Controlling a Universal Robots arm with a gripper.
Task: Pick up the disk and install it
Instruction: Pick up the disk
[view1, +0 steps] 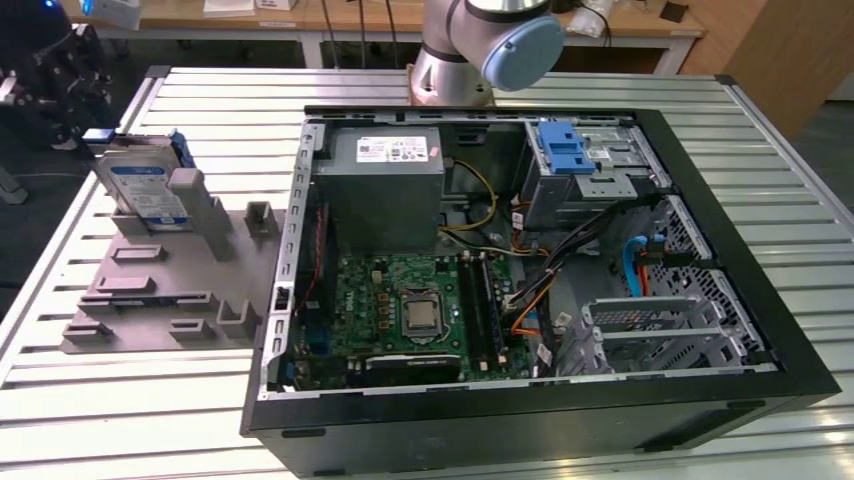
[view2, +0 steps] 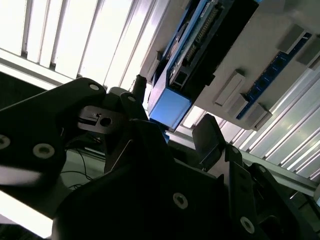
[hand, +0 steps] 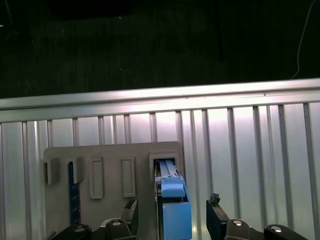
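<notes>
Exterior view, disk (view1: 144, 185) upright in grey slotted holder (view1: 147, 300) at the exterior view's left of the open computer case (view1: 534, 412), first wrist view, gripper (hand: 172, 206) released, straddling the disk with gaps either side, second wrist view, blue disk end between parted fingers (view2: 206, 139)

On slatted table (view1: 134, 400): open computer case (view1: 747, 250); holder plate (view1: 147, 300) just beside it, at exterior view's left. Upright in plate's far slot: disk (view1: 144, 185). Astride disk, touching neither side: gripper (hand: 173, 202). Behind case: arm base (view1: 447, 70)
</notes>
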